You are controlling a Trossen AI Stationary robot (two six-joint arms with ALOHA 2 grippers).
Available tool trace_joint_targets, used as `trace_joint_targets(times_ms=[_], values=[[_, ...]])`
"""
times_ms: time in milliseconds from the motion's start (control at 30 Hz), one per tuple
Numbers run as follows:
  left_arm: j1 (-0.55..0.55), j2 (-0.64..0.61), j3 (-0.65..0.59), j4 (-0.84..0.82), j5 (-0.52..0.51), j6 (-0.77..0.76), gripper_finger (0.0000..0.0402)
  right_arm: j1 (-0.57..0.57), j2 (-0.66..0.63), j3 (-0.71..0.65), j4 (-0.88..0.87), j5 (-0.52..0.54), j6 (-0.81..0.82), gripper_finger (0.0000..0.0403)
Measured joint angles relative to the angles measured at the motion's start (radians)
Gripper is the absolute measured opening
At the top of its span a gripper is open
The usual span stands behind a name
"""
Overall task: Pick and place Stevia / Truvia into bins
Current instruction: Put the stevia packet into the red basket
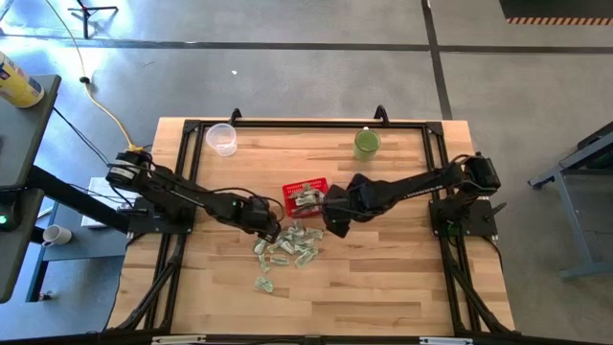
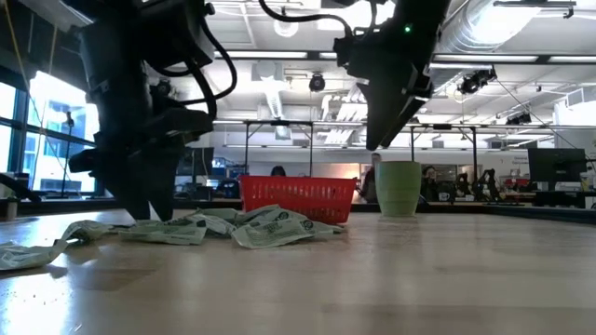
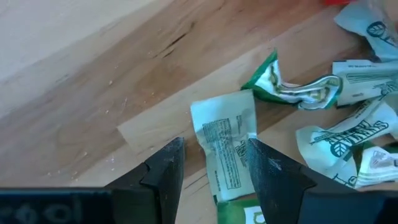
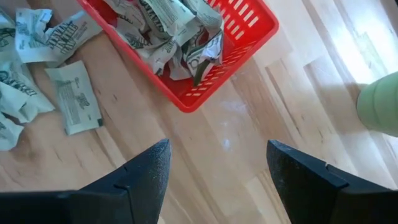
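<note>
Wooden table [image 1: 383, 287]: left hand [image 3: 211, 171] open over printed sachet [image 3: 225, 149], text unreadable; right hand [image 4: 217, 168] open beside red basket [image 4: 249, 31].

table [image 1: 383, 287] matt wood | basket [image 4: 249, 31] glossy plastic | sachets [image 3: 227, 146] crinkled paper

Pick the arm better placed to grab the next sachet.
Left. The left gripper is open and low over the pile, fingers straddling a sachet. The right gripper hangs open over bare table beside the basket.

Red latticed basket [image 1: 306, 197]; pale green-white printed sachets [image 1: 285, 251]; green cup [image 1: 367, 144].
</note>
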Motion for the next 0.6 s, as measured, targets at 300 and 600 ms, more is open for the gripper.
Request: trace_joint_targets(times_ms=[300, 600], values=[[0.001, 0.005, -0.001, -0.056, -0.129, 0.121, 0.0151, 0.000, 0.000, 0.000, -0.002, 0.003, 0.006, 0.0257], [0.001, 0.003, -0.002, -0.071, -0.156, 0.249, 0.0022, 0.000, 0.000, 0.000, -0.015, 0.007, 0.013, 0.0257]])
